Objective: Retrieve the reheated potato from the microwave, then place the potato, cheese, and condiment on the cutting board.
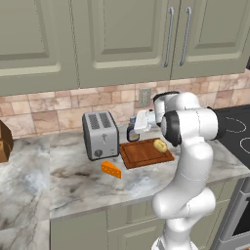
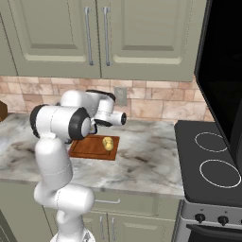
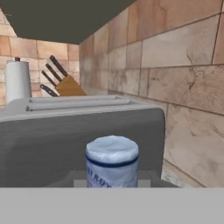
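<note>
Potato (image 2: 108, 143): yellow lump lying on the right part of the cutting board (image 2: 87, 149), left of frame centre.
Cutting board: reddish-brown, flat on the marble counter (image 2: 146, 163); its left end is hidden behind the white arm (image 2: 59, 124).
Microwave (image 2: 222, 71): black, right edge, possibly its open door.
Stovetop (image 2: 210, 165): black, lower right.
Cabinets (image 2: 99, 38): green, across the top.

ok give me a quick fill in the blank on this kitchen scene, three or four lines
1. The potato lies on the ____.
2. The cheese lies on the counter in front of the ____.
3. The condiment has a ____ cap.
4. Behind the toaster, a block holds several ____.

Missing words: cutting board; toaster; white; knives
</note>
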